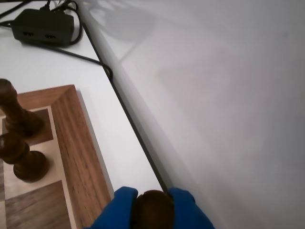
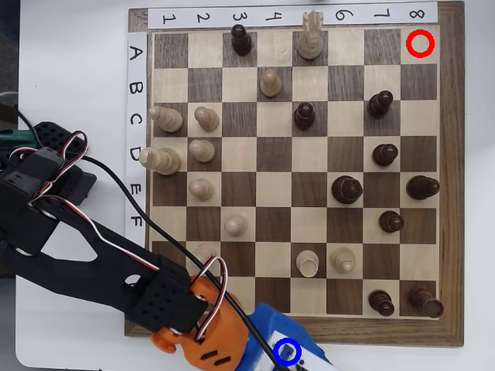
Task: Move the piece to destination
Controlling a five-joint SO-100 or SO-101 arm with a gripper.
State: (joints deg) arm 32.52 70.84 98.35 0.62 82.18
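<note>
In the wrist view the gripper sits at the bottom edge, its blue fingers closed narrowly on the piece, whose dark rounded head fills the gap between them. So the piece lies inside the gripper, not off to any side. Its body runs down out of view, so I cannot tell whether its long axis is upright. Beyond the gripper lie the board's wooden border, the white bench and two other dark pieces further left.

In the overhead view the gripper hangs over the board's lower border, and the blue ring of the destination overlaps its blue body. The piece itself is out of the picture, past the bottom edge. By my judgement the remaining move is sideways as well as down, then a release.
</note>
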